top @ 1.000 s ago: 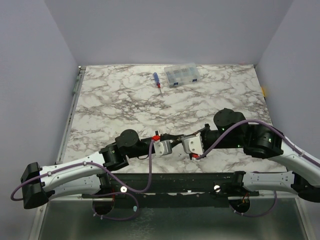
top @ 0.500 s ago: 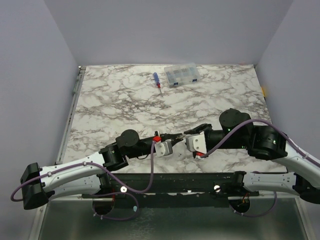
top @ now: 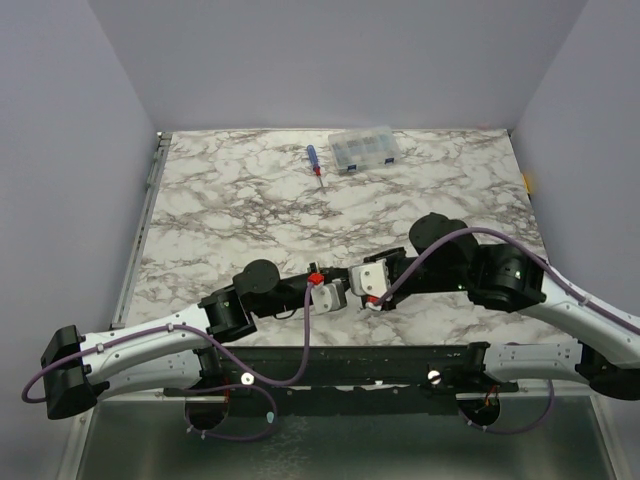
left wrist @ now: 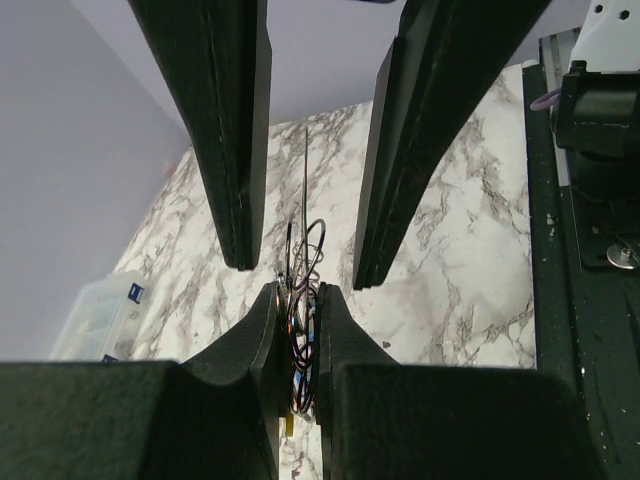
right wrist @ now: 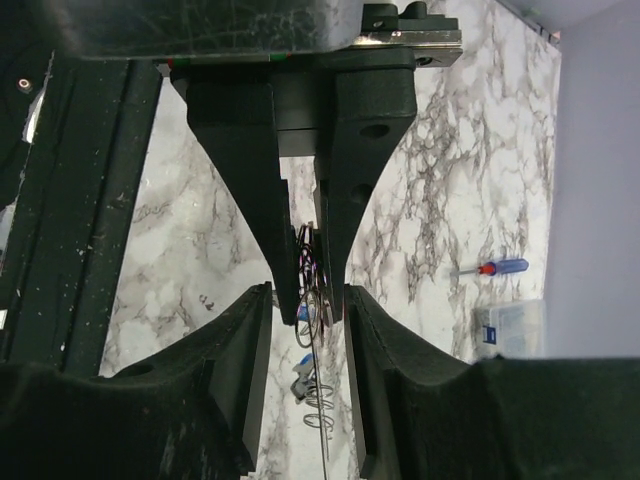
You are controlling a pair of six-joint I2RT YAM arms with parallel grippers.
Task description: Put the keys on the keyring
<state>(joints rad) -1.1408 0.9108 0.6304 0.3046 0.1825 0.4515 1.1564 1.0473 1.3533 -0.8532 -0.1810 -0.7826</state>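
Three views, in turn. Overhead: found right claw tip to tip with left claw above bench; screwdriver and clear box well apart from left claw, far side. Left wrist: found left claw pinched shut on keyring. Right wrist: found right claw parted, fingers either side of left claw's tips and keyring, gripping nothing.

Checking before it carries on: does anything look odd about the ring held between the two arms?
Yes. The keyring, pinched in the left fingers, looks sprung: its wire loops splay apart and a straight wire end pokes out between the open right fingers.
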